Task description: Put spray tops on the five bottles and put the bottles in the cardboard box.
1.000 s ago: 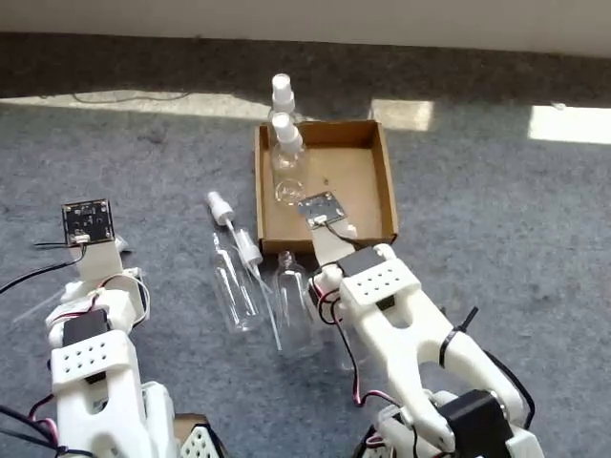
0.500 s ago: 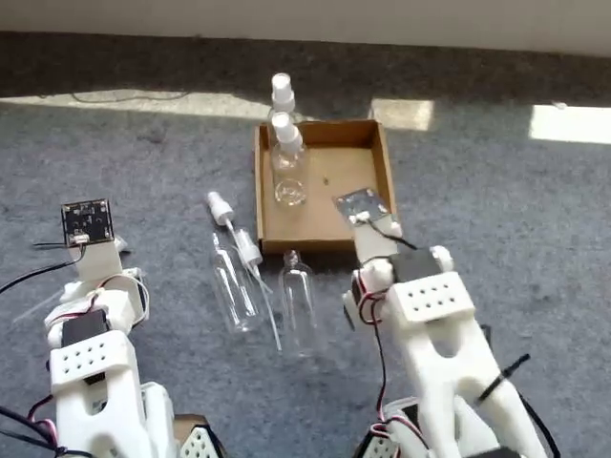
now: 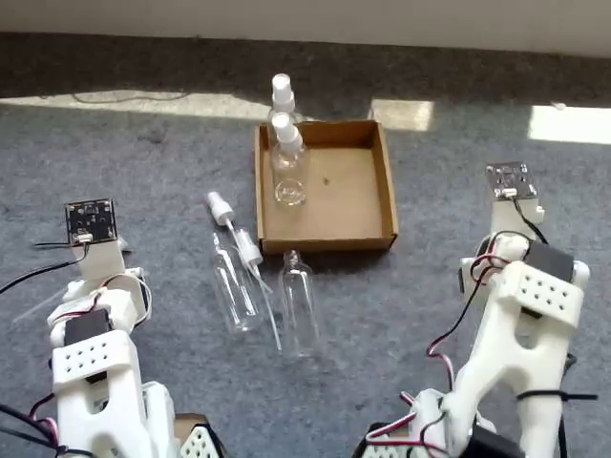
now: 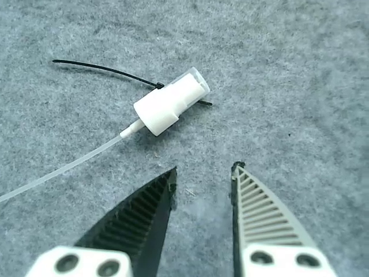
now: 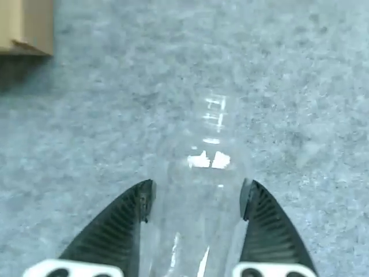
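Note:
My right gripper [image 5: 196, 193] is shut on a clear bottle [image 5: 209, 167] with no top, held over the grey carpet to the right of the cardboard box [image 3: 374, 196]. My left gripper [image 4: 204, 173] stands open just short of a white spray top [image 4: 170, 107] with a long tube lying on the carpet. One topped bottle [image 3: 287, 157] stands inside the box and another [image 3: 282, 95] stands just behind it. In front of the box lie two clear bottles [image 3: 234, 286] [image 3: 298, 303], with two loose spray tops [image 3: 220, 204] [image 3: 250, 250] near them.
A black zip tie [image 4: 104, 69] lies beside the spray top under the left gripper. The box's corner [image 5: 26, 26] lies off to one side of the held bottle. Open carpet lies to the right of the box. A wall runs along the far edge.
The right arm has swung from the front edge of the box out to the right, carrying the clear bottle. The left arm has stayed still.

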Controlling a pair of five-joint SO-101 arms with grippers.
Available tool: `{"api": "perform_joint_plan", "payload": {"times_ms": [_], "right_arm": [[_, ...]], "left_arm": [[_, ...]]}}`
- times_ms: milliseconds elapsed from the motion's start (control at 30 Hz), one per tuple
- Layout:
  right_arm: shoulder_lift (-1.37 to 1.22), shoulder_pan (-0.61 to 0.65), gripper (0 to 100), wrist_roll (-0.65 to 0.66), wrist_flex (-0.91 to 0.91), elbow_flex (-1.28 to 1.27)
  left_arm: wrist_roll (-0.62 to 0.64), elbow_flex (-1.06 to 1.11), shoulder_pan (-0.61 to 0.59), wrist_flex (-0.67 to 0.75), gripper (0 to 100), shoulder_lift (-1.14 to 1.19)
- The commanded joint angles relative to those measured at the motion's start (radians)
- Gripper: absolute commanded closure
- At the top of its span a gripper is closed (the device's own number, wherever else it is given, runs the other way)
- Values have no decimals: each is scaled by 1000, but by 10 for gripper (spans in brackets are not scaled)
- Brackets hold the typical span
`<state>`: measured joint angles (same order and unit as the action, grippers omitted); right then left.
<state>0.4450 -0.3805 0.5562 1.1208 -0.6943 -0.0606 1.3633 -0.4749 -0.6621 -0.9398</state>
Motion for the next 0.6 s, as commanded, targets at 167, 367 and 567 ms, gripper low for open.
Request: {"api": "perform_joint_plan", "payload": {"times_ms": [167, 367, 567], "right_arm": [[-341, -82, 887, 87, -171, 120], [-346, -76, 737, 86, -137, 130], [-354, -70, 691, 51, -99, 173]], "left_arm": [[-9, -4, 24, 18, 845, -8], [-9, -4, 24, 18, 845, -8], [-9, -4, 24, 18, 845, -8]]}}
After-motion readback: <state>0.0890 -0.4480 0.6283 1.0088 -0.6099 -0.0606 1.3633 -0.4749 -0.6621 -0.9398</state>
